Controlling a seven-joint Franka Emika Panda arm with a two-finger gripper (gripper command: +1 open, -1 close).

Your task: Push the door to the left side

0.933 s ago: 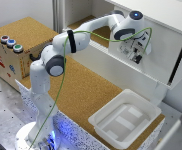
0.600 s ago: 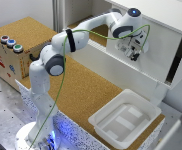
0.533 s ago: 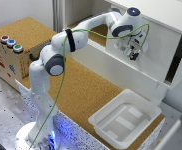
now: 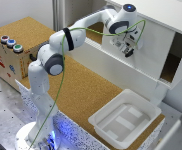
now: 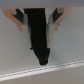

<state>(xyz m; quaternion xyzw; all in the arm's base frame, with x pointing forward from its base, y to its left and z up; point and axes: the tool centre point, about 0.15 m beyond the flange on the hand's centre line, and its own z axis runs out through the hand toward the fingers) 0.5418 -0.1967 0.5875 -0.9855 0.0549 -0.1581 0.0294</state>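
The door (image 4: 152, 44) is flat and smooth, but a dark handle sticks out to grab.
Gripper (image 4: 129, 51) fingers look spread wide, holding nothing; push its edge.

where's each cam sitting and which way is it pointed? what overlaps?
Exterior view: off the arm, raised, looking down across the cork table at the cabinet, door, white tray; the whole arm and its gripper show.
Wrist view: on the wrist, facing a white surface with a dark handle close up, probably the door; only the gripper shows, blurred.
Shared: the gripper and, apparently, the door.
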